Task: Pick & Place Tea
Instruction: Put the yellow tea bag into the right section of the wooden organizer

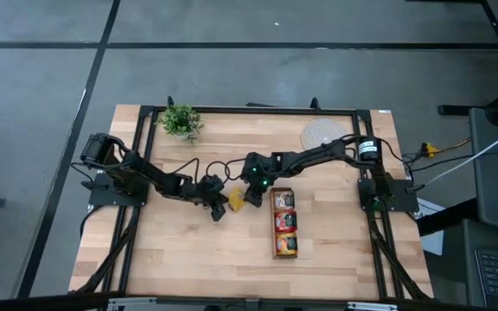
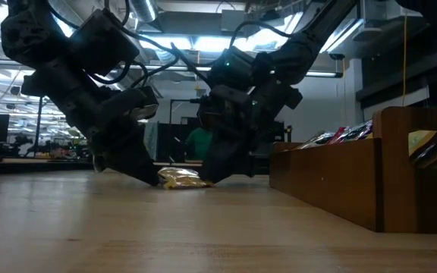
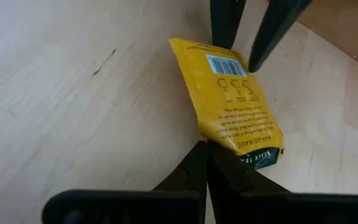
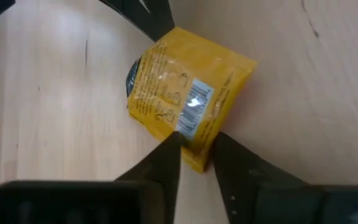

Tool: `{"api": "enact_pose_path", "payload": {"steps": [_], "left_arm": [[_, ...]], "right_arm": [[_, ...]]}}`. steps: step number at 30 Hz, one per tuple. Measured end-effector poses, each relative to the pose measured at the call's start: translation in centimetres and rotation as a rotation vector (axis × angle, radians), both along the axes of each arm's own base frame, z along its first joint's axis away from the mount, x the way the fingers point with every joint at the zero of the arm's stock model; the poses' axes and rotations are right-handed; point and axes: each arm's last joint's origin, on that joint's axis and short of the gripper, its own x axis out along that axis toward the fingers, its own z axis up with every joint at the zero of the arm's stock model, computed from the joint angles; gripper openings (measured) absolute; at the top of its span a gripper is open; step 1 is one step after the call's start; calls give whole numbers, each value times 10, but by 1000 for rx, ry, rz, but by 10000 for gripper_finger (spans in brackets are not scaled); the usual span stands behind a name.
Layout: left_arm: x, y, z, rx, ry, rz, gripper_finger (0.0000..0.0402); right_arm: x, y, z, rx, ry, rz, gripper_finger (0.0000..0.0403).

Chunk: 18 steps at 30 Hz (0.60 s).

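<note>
Both of my grippers meet at one yellow tea sachet point(image 1: 237, 199) lying on the wooden table point(image 1: 171, 250), near the middle and just beside the long wooden tray point(image 1: 284, 251). My left gripper point(image 3: 206, 151) has its fingers pressed fully together, and their joined tips touch the sachet's dark-printed end. My right gripper point(image 4: 196, 147) has its two fingers point(image 4: 160, 163) set narrowly apart, one on each side of the sachet's opposite edge, near its barcode. Whether they already pinch the paper I cannot tell.

From overhead, my left arm reaches in from the table's left side and my right arm from the right, their tips almost touching over the sachet. From table height, the sachet point(image 2: 179, 179) lies low on the wood, crumpled, between the two dark grippers, with both leaning down toward it.

More tea sachets point(image 1: 284, 223), red and orange, stand packed in the tray's compartments. A small green plant point(image 1: 181, 121) sits at the table's far left corner, and a round pale woven mat point(image 1: 322, 134) lies toward the far right.
</note>
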Motion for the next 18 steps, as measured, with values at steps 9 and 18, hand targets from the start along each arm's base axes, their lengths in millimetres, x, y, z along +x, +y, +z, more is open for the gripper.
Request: {"api": "enact_pose_path", "payload": {"steps": [9,18], "left_arm": [[0,0,1,28,-4,-14,2],[0,-1,0,12,23,-94,7]], "right_arm": [[1,-1,-1,-40,-21,7,9],[-3,-5,3,-53,-5,17,6]]}}
